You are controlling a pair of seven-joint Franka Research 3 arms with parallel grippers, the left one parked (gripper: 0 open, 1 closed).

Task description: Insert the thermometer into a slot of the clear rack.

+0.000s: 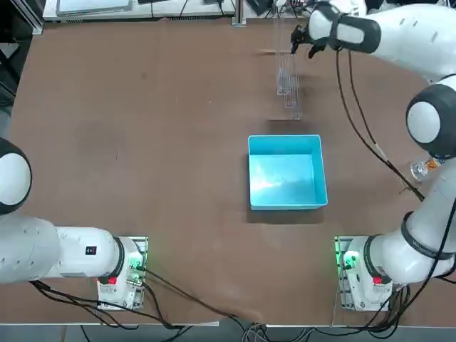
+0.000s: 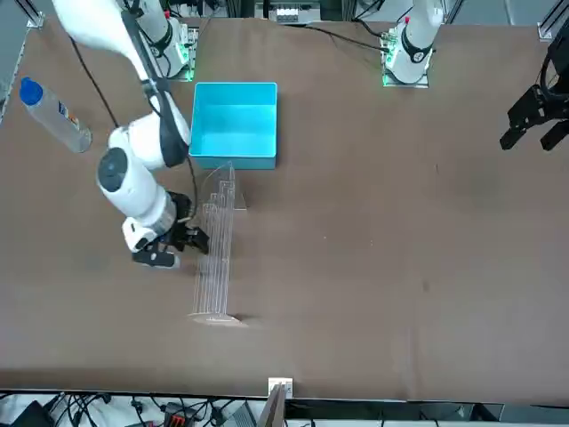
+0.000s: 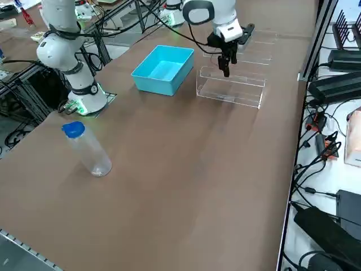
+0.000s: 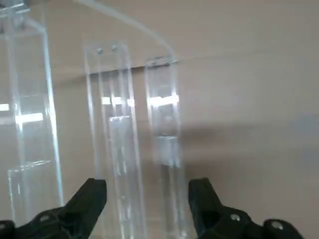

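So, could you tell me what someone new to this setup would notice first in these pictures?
Most likely the bright blue box, open and sitting mid-table between the arms' bases and the clear rack. Next, the right gripper, fingers open, poised over the rack toward the table's far edge. A clear bottle with a blue cap lies off on the robot's right side.

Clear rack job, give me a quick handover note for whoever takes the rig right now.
Right gripper: open, empty, right over the clear rack, fingers either side of its tiers.
Clear rack: stands on the table beyond the blue box, at the far side from the bases.
Thermometer: cannot be made out in any view, so whether it sits in a slot is unconfirmed.
Left: check the slots up close, then back the arm away.
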